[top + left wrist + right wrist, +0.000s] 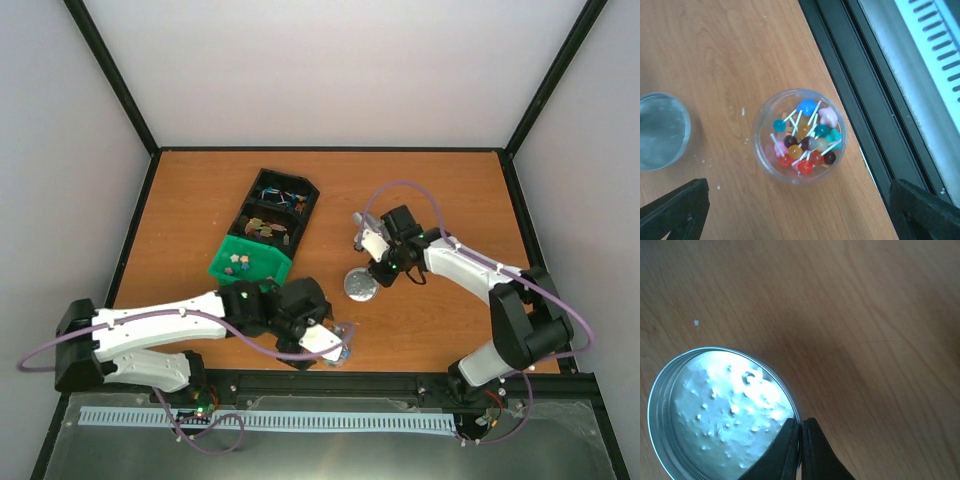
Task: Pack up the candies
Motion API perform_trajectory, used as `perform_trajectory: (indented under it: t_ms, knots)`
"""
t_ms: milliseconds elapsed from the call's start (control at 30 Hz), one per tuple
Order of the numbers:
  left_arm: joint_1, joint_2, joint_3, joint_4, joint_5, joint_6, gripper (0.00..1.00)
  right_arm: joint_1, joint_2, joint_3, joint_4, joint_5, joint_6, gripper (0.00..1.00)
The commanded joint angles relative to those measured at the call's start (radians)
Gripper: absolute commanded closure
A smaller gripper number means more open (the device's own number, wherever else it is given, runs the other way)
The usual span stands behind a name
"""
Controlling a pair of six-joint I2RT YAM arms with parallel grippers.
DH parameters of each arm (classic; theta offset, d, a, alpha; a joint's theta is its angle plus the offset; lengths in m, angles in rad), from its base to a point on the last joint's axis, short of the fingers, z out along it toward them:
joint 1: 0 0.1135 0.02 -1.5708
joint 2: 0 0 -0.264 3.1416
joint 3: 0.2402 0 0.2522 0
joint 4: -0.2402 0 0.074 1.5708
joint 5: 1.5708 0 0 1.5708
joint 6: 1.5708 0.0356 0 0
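A clear round jar point(799, 135) stands open near the table's front edge and holds round lollipops with white sticks and a few star candies point(827, 116). My left gripper point(797, 202) is open wide, its fingers on either side just short of the jar, which also shows in the top view point(345, 335). More star candies point(243, 262) lie in a green tray point(225, 272). My right gripper point(801, 445) is shut on the rim of the round silver lid point(720, 410), which is held above the table point(360, 286). The lid shows in the left wrist view point(660, 130) too.
A black tray point(305, 195) with brown bits and a colourful tangle stands behind the green tray. A black rail point(865, 100) runs along the table's front edge right beside the jar. Black posts frame the table's sides.
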Motion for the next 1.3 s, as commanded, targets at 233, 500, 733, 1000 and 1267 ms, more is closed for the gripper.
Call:
perform_trajectory:
  t_ms: [233, 500, 733, 1000, 1267]
  knots:
    - [-0.188, 0.141, -0.128, 0.365, -0.281, 0.020, 0.00, -0.169, -0.129, 0.025, -0.018, -0.164, 0.071, 0.97]
    - [-0.233, 0.211, -0.201, 0.506, -0.378, -0.005, 0.00, -0.247, -0.130, 0.044, -0.022, -0.259, 0.104, 0.97]
    - [-0.187, 0.269, -0.196, 0.612, -0.508, -0.033, 0.02, -0.295, -0.139, 0.078, -0.060, -0.308, 0.094, 0.97]
    - [-0.083, 0.270, -0.144, 0.590, -0.503, -0.058, 0.05, -0.310, -0.130, 0.131, -0.084, -0.366, 0.107, 0.97]
    - [-0.080, -0.032, 0.077, 0.164, -0.043, -0.057, 0.00, -0.313, -0.105, 0.211, -0.144, -0.714, 0.083, 0.97]
